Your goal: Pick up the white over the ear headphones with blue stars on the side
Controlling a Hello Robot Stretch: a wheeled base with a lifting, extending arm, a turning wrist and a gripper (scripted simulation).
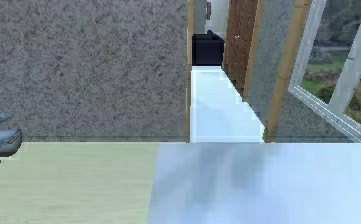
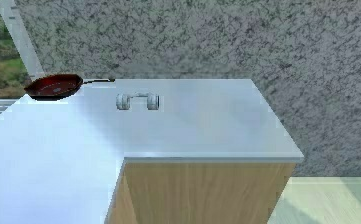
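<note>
In the arm side view, nearest is the wooden cabinet front that carries the bench, a pale top which runs away to the left in an L shape. The robot seems to stand along this bench so that its arm can reach across the top. The state of the pincer I cannot tell from these pictures.

Farther in, left of the middle, lies a small white thing with two round cups joined by a band. By its shape I take it for the headphones; the blue stars are too small to tell. It lies low on the top, close to the far edge, with bare bench all around except on the left, so I judge a reach from above is possible but must go far out.

Left of it, close by, a dark red frying pan rests with its handle pointing right, toward the headphones. Behind both stands a grey speckled wall.

In the forward view, a dark grey thing is cut by the left edge. Beyond, a white passage floor leads to a dark piece of furniture, beside a wooden door.
</note>
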